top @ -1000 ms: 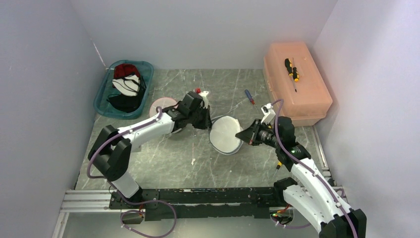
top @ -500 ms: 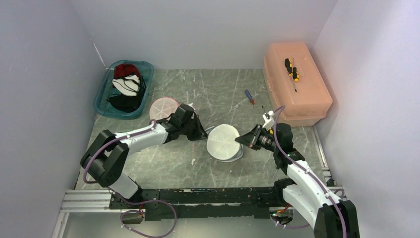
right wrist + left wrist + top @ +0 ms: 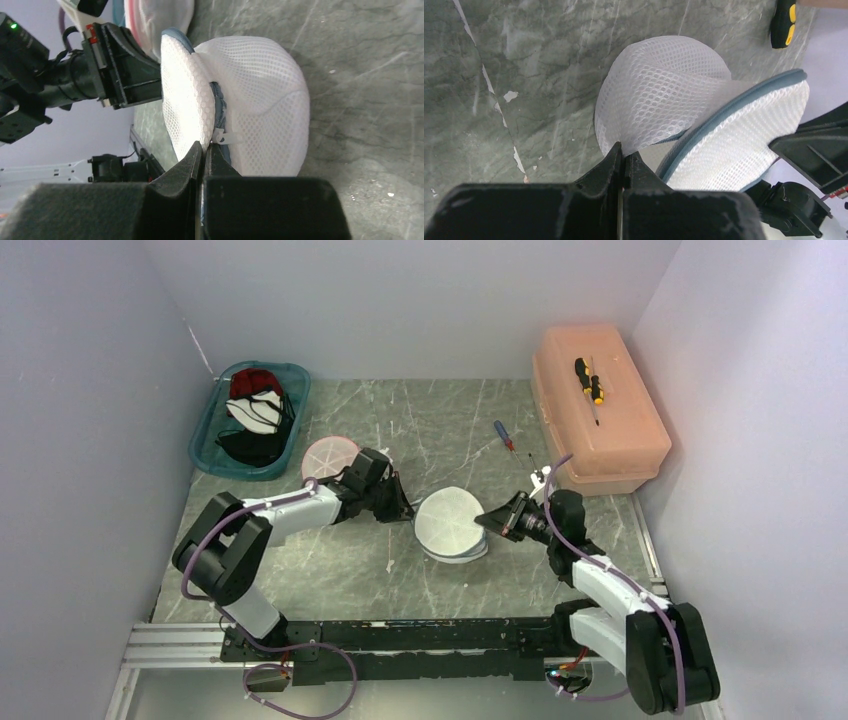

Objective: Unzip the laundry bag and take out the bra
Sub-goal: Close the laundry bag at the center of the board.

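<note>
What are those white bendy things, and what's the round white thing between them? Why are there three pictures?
They are two robot arms. One picture looks down from above. The other two come from little cameras on each wrist. On the grey table lie a mesh laundry bag, a teal basket of clothes, an orange box and a blue screwdriver. The left end effector and right end effector each pinch the bag's edge, one on each side.
</note>
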Motion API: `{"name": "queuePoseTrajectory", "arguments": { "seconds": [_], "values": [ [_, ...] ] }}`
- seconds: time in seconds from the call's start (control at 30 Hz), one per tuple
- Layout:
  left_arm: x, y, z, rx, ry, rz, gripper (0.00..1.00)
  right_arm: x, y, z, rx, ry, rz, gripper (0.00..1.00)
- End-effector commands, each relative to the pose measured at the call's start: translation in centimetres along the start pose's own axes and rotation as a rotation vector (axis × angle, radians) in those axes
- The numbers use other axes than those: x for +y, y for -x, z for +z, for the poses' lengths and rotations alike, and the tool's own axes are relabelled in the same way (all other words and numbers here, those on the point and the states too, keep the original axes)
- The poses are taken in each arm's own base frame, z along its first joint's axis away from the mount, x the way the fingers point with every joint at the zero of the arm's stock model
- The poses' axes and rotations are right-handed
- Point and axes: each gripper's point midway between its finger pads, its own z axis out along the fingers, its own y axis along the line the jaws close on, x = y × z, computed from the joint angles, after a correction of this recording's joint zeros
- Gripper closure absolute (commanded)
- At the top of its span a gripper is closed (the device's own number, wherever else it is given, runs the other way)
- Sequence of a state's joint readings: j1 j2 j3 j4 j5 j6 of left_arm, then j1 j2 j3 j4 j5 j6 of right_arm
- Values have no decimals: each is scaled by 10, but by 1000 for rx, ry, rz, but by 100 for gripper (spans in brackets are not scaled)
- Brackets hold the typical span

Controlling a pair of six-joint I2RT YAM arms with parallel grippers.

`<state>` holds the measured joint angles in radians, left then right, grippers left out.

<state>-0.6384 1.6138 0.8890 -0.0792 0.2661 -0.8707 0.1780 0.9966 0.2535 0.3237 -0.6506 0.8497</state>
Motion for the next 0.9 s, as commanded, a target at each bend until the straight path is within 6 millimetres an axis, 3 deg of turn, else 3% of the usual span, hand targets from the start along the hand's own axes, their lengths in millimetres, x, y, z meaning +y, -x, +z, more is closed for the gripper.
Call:
{"name": "queuePoseTrajectory", "arguments": {
  "seconds": [0.0,0.33,0.53,0.73,0.87],
  "values": [
    [-13,9,0,-10,-41,47,97,-7,18,6,-113,-5,-24,100],
    [-8,11,0,-6,0,66,96,-59,11,15,-147,-195,-11,100],
    [-8,15,-14,-21,33,88,67,-78,6,21,-125,-271,0,100],
    [-26,28,-51,-90,46,150,50,-83,1,27,-99,-311,-7,100],
    [-62,35,-73,-149,-50,211,48,-82,0,30,-89,-323,-27,100]
  ]
}}
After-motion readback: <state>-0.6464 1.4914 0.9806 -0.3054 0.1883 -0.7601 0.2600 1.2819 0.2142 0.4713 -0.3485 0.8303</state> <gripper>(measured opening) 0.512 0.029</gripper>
